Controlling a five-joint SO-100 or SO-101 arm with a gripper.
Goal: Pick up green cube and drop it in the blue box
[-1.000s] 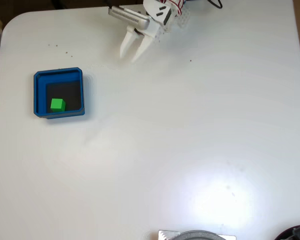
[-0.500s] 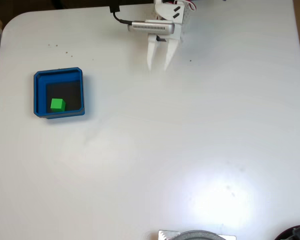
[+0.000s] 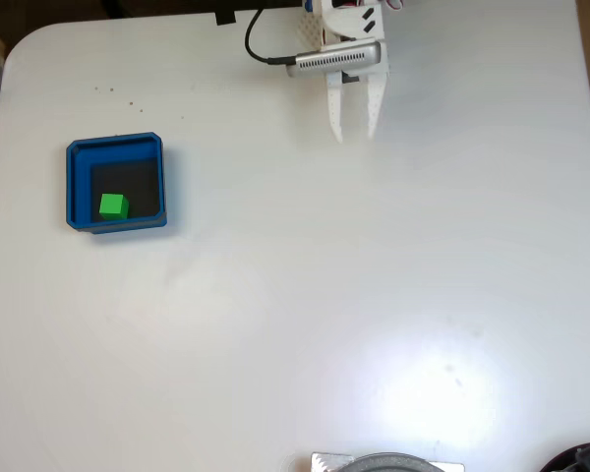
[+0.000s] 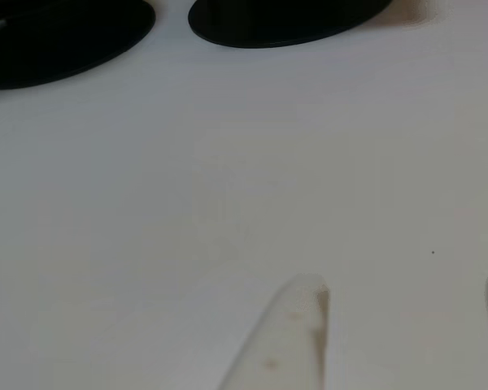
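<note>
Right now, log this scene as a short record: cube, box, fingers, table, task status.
cube: small bright green solid cube, resting on the box's dark floor, near its lower-left corner in the fixed view
box: square shallow blue tray with thick walls, at the table's left side
fingers: white two-finger gripper, fingers apart, empty, near the table's top edge, far from the box
table: white tabletop
task status: cube lies inside the box

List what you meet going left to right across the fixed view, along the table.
blue box with the green cube lying inside it near its lower left → black cable at the top edge → gripper, jaws open and empty, pointing down the picture.
</note>
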